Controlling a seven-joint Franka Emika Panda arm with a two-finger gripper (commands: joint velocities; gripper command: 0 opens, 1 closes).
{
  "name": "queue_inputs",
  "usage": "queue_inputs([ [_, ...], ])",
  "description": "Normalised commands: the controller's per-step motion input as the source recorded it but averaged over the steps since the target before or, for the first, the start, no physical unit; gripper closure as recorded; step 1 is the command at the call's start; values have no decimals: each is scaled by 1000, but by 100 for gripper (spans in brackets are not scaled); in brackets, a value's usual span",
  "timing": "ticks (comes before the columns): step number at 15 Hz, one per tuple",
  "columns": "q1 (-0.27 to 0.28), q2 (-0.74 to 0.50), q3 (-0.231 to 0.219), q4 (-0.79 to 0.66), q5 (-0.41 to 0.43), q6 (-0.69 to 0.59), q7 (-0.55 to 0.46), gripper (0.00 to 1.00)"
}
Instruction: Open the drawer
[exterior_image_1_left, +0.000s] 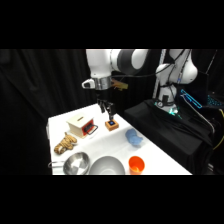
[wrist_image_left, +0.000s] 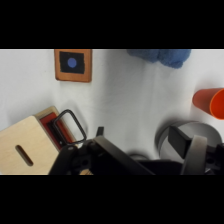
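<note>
- Drawer (exterior_image_1_left: 89, 128) sits in the small pale wooden box (exterior_image_1_left: 78, 123) on the white table (exterior_image_1_left: 155, 157), left of centre in side view; red front and dark handle (wrist_image_left: 70, 125) face the middle of the table.
- Looks barely out or fully in, can't settle which; treat the task as not done.
- Gripper (exterior_image_1_left: 106, 113) hangs above the table betw. the box and the small wooden block w/ blue top (exterior_image_1_left: 111, 123), near both, touching neither as far as you can see.
- Finger state: open. Wrist view shows both black fingers spread well apart at the bottom edge, side view too coarse.
- Step in hand, by my read: approach, lining up on the handle. In wrist view the handle is just beside a finger, at lower left.
- Next move calls for: get a finger behind or around the handle loop, then pull straight out along the drawer's travel, away from the box.
- Watch: the box is light, so it may slide w/ the pull. Metal bowls (exterior_image_1_left: 76, 163), orange cup (exterior_image_1_left: 136, 164) and blue cloth (exterior_image_1_left: 133, 137) stand on the pull side.
</note>
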Motion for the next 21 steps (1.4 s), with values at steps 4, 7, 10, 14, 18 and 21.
queue_inputs([
  [4,-79,16,28,74,3,72,-44,0],
  [7,-115,55,-25,144,-10,106,-64,0],
  [10,-107,99,-38,172,21,107,-86,0],
  [14,-58,165,-10,158,7,190,-82,0],
  [18,-29,229,19,147,14,191,-102,0],
  [21,-36,177,28,111,15,169,-119,0],
])
